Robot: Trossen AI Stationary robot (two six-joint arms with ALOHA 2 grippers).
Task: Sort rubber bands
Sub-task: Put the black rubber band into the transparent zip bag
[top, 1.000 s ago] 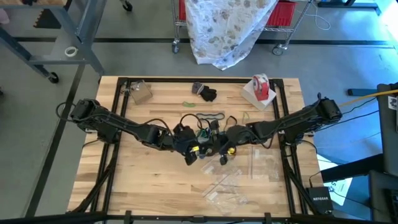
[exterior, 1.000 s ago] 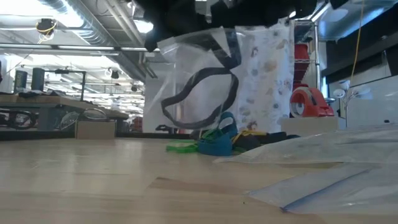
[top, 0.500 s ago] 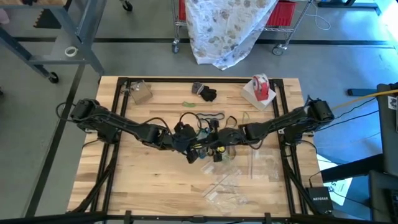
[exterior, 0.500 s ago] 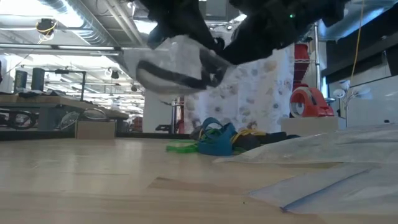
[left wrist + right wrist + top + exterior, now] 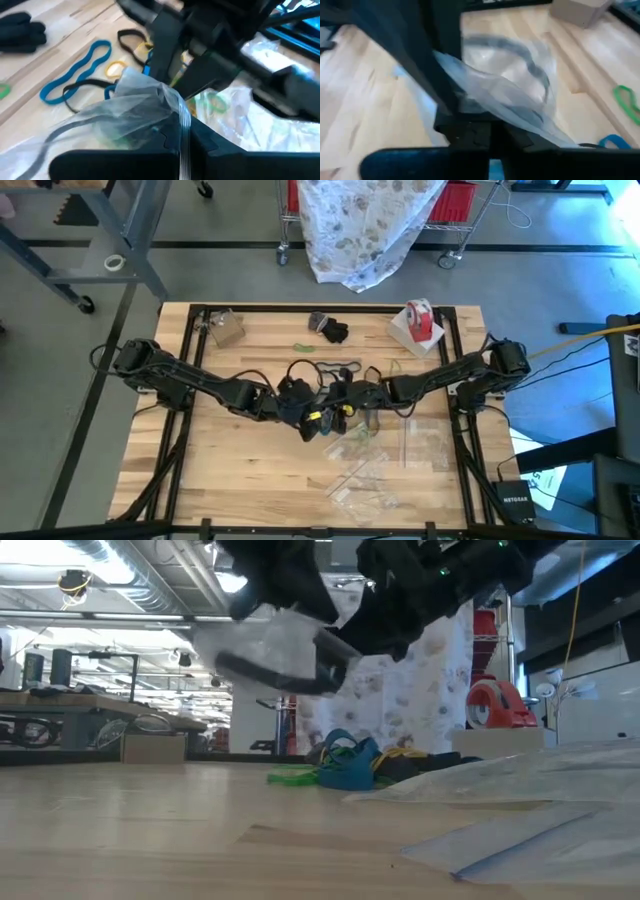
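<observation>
A clear plastic bag (image 5: 268,648) with a black rubber band (image 5: 262,672) inside hangs over the table's middle, between both grippers. My left gripper (image 5: 316,421) and my right gripper (image 5: 346,412) meet there, each shut on the bag. Loose rubber bands in blue, green, black and tan (image 5: 348,764) lie in a heap on the wood just beyond the grippers (image 5: 325,372). The left wrist view shows a long blue band (image 5: 75,75) flat on the table. My left gripper pinches the bag's ribbed mouth edge (image 5: 183,131) between its two fingers, slanting down from the table's left. The bag is lifted clear of the table and billows out ahead of the fingers. My right gripper pinches an edge of the same bag (image 5: 481,113) between its two fingers, slanting down from the table's right. The film spreads out beyond them with the black band (image 5: 522,50) showing through it.
Several empty clear bags (image 5: 372,472) lie near the table's near right. A red-and-white tape roll (image 5: 420,320) stands at the far right, black gloves (image 5: 330,330) at the far middle, a small box (image 5: 225,328) at the far left, one green band (image 5: 303,347) alone.
My right gripper has gone down and toward the table's left, rolling about its own line, and has closed in on my left gripper. The bag, which hung down upright, has been tipped up and now lies nearly level, still clear of the table.
</observation>
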